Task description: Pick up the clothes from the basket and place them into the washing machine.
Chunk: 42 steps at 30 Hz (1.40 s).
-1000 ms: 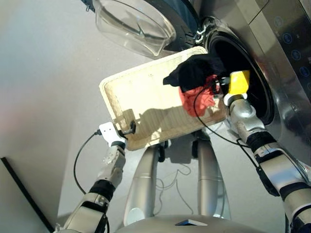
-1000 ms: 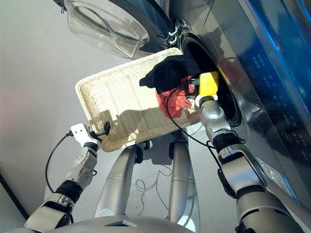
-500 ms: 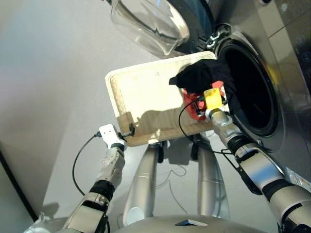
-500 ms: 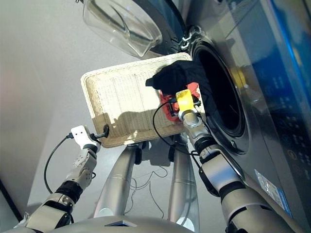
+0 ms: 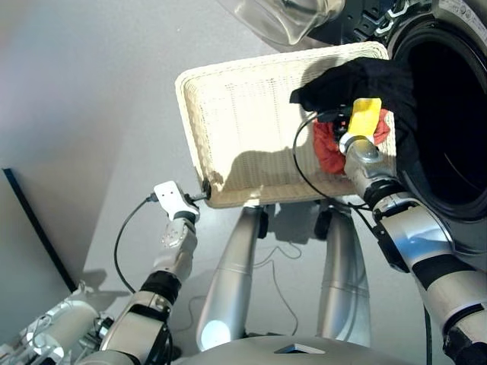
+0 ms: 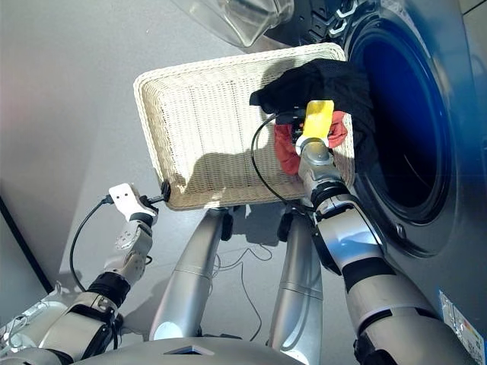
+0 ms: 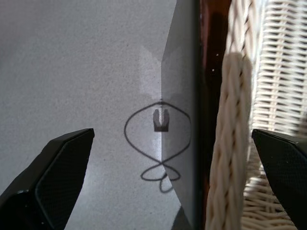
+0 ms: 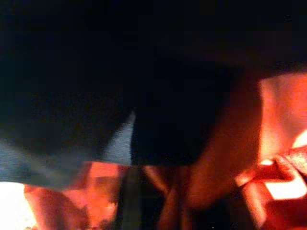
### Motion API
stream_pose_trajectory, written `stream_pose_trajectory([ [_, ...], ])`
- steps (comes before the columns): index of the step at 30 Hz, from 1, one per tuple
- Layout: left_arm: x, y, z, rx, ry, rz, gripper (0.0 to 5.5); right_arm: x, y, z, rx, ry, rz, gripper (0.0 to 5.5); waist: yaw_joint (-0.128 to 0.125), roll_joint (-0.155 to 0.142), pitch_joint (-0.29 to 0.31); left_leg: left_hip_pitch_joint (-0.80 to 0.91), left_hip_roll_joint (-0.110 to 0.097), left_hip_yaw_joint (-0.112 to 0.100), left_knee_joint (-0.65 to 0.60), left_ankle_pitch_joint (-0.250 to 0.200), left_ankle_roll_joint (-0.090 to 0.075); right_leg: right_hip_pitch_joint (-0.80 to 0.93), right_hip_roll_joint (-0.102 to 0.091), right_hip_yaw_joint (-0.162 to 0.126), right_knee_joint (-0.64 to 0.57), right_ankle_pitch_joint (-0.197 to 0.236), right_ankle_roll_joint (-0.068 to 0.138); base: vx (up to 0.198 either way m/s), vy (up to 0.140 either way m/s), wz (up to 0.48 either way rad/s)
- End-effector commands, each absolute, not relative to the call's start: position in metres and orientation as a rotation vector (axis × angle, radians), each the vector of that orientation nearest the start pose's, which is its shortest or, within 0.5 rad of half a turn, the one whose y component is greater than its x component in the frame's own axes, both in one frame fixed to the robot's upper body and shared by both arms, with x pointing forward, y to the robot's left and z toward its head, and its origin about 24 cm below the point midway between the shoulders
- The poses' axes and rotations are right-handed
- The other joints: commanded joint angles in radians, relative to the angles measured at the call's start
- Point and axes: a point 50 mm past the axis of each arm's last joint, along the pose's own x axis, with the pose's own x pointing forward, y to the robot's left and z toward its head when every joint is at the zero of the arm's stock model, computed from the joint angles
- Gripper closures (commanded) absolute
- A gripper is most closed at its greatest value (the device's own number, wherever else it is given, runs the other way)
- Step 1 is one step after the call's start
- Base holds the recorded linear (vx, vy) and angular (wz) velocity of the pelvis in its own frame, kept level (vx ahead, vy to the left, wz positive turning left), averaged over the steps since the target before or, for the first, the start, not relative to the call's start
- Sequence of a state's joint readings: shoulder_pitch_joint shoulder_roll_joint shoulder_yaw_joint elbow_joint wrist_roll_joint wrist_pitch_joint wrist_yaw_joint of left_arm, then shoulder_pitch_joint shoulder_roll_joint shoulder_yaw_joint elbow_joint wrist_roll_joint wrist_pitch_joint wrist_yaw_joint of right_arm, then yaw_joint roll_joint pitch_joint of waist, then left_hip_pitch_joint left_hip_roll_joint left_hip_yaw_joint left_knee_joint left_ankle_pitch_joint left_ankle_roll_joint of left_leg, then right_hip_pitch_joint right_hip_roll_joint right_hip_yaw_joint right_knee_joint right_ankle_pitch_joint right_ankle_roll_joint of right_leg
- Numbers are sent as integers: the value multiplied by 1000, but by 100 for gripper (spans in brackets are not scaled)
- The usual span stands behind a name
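Grey floor (image 5: 91, 114) under you; dark washing machine (image 6: 426, 144) at right, no legible writing. One woven basket (image 5: 243, 114), its rim between the spread left gripper (image 7: 163, 187) fingers. Two clothes visible at its machine end: one black (image 5: 365, 84), one coral red (image 5: 331, 152). Right gripper (image 5: 346, 122) buried there; can't tell its grip
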State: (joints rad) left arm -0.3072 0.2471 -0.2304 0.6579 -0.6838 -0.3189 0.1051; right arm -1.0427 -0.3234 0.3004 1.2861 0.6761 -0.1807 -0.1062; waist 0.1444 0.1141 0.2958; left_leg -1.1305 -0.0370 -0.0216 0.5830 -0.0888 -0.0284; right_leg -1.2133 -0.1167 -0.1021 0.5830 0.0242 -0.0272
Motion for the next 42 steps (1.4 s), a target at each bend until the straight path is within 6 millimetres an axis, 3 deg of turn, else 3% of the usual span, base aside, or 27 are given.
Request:
stream_pose_trajectory([
  [1,293,202,2,-273,80,171,0,407,-183,116,171,47,-135,550,5,34,-58,4,-25,48,-74,19,59,56,32,-2,-24,-52,43,0,0,0],
  [8,288,203,-4,-284,96,183,0,402,-178,122,282,-57,-115,550,-15,33,-64,76,-20,66,-128,31,53,128,35,10,-92,-29,50,0,0,0],
  [9,285,203,-8,-288,108,191,0,397,-179,128,391,-138,-118,550,-28,37,-65,94,-21,70,-140,34,52,142,37,16,-108,-24,53,-4,28,-184],
  [11,284,203,-10,-288,116,193,0,394,-179,132,444,-186,-122,550,-33,38,-67,102,-21,72,-144,35,52,150,38,20,-114,-23,54,0,0,0],
  [15,276,201,-19,-289,142,196,0,380,-206,151,698,-393,-227,550,-49,55,-69,130,-23,83,-153,32,53,171,42,35,-122,-23,56,-12,47,-117],
  [16,273,201,-22,-286,151,193,0,376,-229,163,751,-482,-312,550,-55,66,-72,140,-26,87,-158,29,55,179,44,45,-129,-20,59,0,0,0],
  [18,271,201,-24,-287,158,191,0,373,-237,173,766,-536,-334,550,-54,73,-73,145,-26,90,-158,29,56,182,43,50,-133,-17,61,-9,25,-81],
  [19,268,203,-27,-282,166,195,0,366,-256,194,794,-647,-388,550,-58,81,-75,149,-27,95,-158,28,57,182,42,55,-137,-13,64,-27,63,-97],
  [21,267,204,-29,-279,172,191,0,363,-267,202,803,-689,-423,550,-56,85,-78,152,-27,99,-161,26,59,182,43,61,-141,-11,66,-4,27,-63],
  [22,263,206,-32,-275,181,198,0,352,-291,224,824,-810,-505,550,-57,94,-85,152,-31,103,-156,22,63,177,44,70,-137,-9,69,0,0,0],
  [23,263,206,-31,-276,179,195,0,352,-291,225,822,-813,-509,550,-53,94,-84,151,-30,105,-155,21,63,176,44,72,-137,-9,69,-10,51,-171],
  [26,258,206,-36,-267,195,197,0,332,-324,248,868,-956,-669,550,-51,105,-97,148,-32,108,-144,13,69,166,44,84,-127,-12,71,1,20,-122],
  [29,254,207,-38,-254,204,193,0,322,-342,250,874,-978,-787,550,-50,112,-109,142,-33,108,-138,8,72,158,41,89,-120,-11,72,0,0,0],
  [32,251,207,-40,-251,210,192,0,325,-347,232,826,-876,-842,550,-53,112,-117,139,-33,109,-134,6,74,154,43,91,-117,-8,71,0,0,0],
  [33,252,208,-38,-248,201,194,0,329,-344,221,763,-808,-837,295,-55,109,-115,136,-31,110,-136,5,74,151,44,92,-119,-6,70,0,0,0],
  [34,252,208,-38,-252,198,196,0,331,-340,213,756,-775,-836,0,-56,110,-115,135,-29,110,-138,6,74,150,44,92,-120,-5,70,0,0,0],
  [36,250,209,-38,-250,200,200,0,334,-337,202,757,-736,-840,0,-57,108,-117,132,-29,109,-138,7,74,149,45,91,-121,-4,68,0,0,0],
  [37,251,209,-35,-247,186,193,0,341,-331,185,705,-632,-816,0,-55,104,-115,130,-25,108,-138,8,72,151,44,89,-124,-3,66,0,0,0],
  [38,251,209,-35,-248,186,194,0,341,-331,185,705,-630,-813,0,-57,105,-116,130,-25,108,-138,8,72,152,44,88,-125,-3,66,0,0,0],
  [39,252,212,-32,-236,176,192,0,347,-325,177,637,-558,-776,0,-56,102,-114,127,-23,108,-136,11,69,153,44,86,-128,1,65,-34,-62,-1],
  [40,252,216,-30,-228,171,192,0,356,-315,157,528,-416,-695,0,-55,89,-110,125,-20,108,-137,16,66,158,43,80,-136,6,62,-34,-62,5],
  [42,252,220,-29,-219,168,195,0,362,-306,151,456,-352,-621,0,-59,83,-106,125,-16,106,-138,21,63,161,43,75,-142,12,61,-31,-66,0],
])
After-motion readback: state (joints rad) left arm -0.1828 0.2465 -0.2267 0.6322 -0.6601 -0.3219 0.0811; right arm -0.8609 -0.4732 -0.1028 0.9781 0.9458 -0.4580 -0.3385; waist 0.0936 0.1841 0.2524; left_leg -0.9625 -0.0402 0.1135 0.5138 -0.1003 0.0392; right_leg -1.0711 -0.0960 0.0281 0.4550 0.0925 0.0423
